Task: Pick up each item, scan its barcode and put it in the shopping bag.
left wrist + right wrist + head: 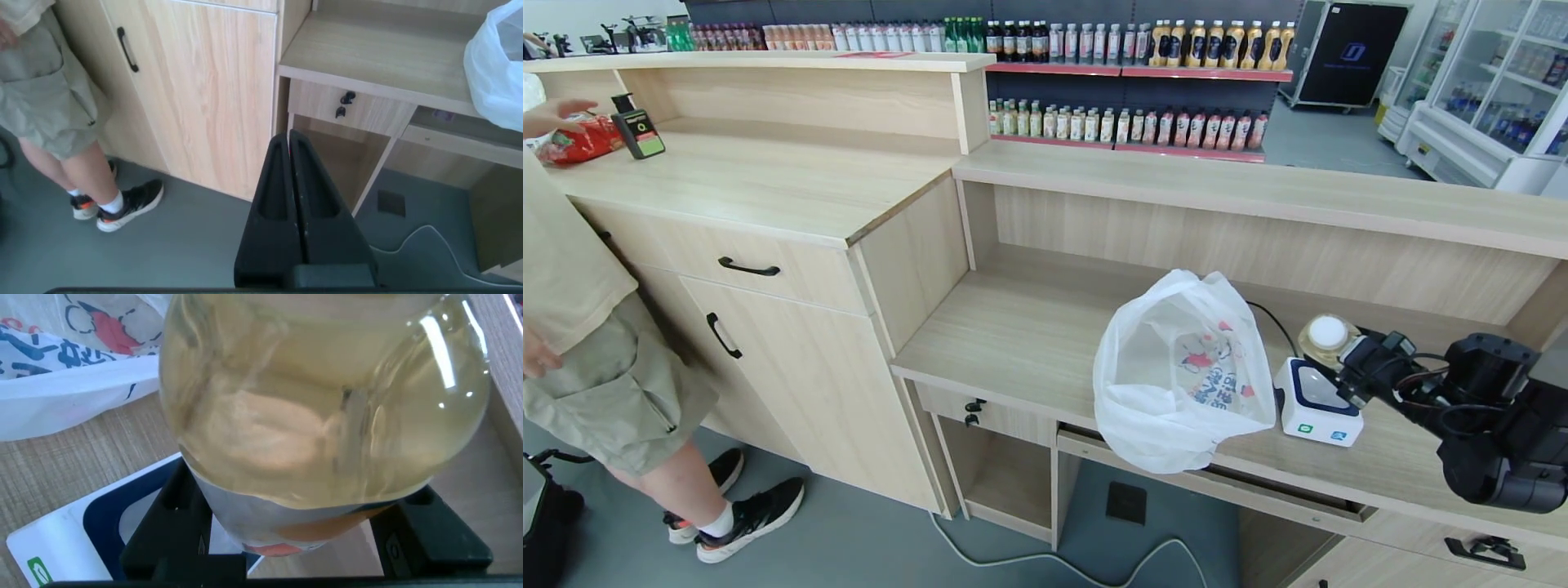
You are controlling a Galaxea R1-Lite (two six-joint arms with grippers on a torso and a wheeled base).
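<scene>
Pinching a bottle of pale yellow liquid with a white cap, the right gripper holds it just over the back of the white scanner, its fingers clamped on either side of the bottle's body. The scanner sits near the right end of the lower counter. Just beside it, at the counter's front edge, stands the white shopping bag, mouth open. The left gripper hangs over the grey floor before the cabinet door, fingers pressed together and holding nothing.
</scene>
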